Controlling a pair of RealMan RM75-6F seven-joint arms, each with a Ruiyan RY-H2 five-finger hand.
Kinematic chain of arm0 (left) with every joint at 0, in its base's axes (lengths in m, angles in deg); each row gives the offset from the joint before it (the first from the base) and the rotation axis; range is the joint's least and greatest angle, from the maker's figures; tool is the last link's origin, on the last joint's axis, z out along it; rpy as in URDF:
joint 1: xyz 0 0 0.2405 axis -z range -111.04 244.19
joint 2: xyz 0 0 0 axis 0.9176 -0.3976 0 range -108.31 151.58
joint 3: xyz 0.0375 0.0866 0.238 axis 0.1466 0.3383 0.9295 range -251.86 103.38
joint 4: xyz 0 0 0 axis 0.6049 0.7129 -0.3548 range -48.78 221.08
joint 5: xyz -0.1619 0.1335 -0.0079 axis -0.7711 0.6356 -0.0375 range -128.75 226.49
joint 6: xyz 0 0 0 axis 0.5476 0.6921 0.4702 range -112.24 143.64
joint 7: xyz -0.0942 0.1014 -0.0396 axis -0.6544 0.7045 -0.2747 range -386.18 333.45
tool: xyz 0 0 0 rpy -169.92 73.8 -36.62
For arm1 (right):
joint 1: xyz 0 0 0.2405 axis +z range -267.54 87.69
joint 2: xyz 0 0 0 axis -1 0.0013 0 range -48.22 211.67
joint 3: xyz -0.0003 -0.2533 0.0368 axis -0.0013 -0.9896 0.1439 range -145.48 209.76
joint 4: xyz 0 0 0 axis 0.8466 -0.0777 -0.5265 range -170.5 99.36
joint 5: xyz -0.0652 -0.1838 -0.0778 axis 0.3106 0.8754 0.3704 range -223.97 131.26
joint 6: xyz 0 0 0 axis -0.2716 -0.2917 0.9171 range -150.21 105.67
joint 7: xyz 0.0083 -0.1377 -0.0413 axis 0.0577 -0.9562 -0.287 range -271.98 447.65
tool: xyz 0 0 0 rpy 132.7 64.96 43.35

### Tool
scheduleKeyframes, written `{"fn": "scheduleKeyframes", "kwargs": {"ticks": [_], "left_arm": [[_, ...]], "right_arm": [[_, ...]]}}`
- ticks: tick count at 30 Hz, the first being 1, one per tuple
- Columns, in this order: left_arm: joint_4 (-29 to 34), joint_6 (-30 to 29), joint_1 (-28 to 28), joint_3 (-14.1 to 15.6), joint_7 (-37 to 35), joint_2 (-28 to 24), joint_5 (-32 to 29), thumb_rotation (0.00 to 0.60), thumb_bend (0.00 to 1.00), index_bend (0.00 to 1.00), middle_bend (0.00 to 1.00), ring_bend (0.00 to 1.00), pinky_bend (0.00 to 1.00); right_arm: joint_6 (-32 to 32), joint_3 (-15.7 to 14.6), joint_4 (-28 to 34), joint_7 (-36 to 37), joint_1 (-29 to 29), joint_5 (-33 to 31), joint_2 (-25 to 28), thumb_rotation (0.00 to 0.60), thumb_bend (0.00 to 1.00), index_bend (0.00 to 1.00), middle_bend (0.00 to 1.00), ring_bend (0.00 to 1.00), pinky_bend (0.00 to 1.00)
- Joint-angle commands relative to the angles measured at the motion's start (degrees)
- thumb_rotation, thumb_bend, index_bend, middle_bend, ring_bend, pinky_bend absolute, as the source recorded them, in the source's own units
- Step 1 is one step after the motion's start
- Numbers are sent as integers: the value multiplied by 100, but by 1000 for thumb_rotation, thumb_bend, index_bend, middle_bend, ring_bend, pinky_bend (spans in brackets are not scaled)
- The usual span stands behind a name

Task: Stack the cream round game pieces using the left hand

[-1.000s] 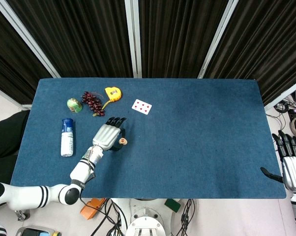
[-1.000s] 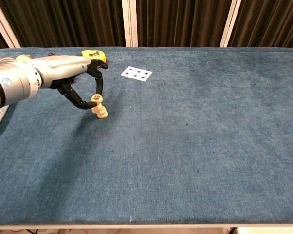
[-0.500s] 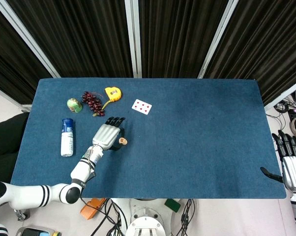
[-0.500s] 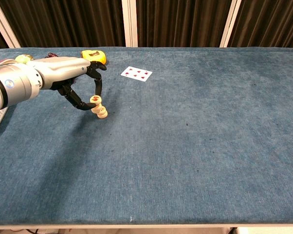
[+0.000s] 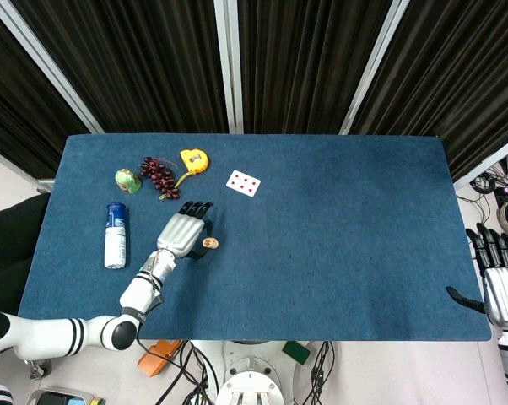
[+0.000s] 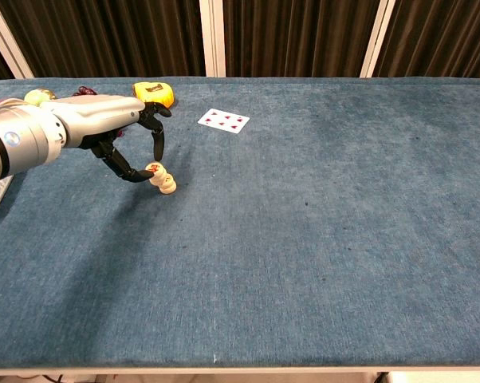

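A cream round game piece [image 6: 155, 168] is pinched between the fingertips of the left robot hand [image 6: 132, 142], tilted against a second cream piece [image 6: 167, 186] lying on the blue tabletop [image 6: 320, 239]. In the head view the two pieces merge into one spot. Only that view shows the right robot hand [image 5: 496, 278], held past the tabletop's edge, fingers apart and holding nothing.

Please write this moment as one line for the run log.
left robot hand: pinches cream piece | over second cream piece | right robot hand: idle, off table
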Motion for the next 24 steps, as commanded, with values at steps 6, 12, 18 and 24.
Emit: {"fn": "scheduleKeyframes", "kwargs": {"ticks": [6,12,18,24], "left_arm": [[47,-25,-7,-17,-17,-39,14,600,309,390,0,0,0],[563,-479,-308,-164,-494,-491,415,600,301,331,0,0,0],[844,-1191,-923,39,-846,-1169,948,600,283,247,0,0,0],[643,-2270,-1874,426,-1446,-1563,1590,600,243,155,0,0,0]], "right_arm": [[12,-2,19,-7,-9,3,9,600,173,0,39,0,2],[2,0,29,2,-6,4,32,600,173,0,39,0,2],[-73,-7,-33,220,-4,-51,103,600,173,0,39,0,2],[-153,-33,-205,639,-16,-90,174,600,173,0,36,0,2]]}}
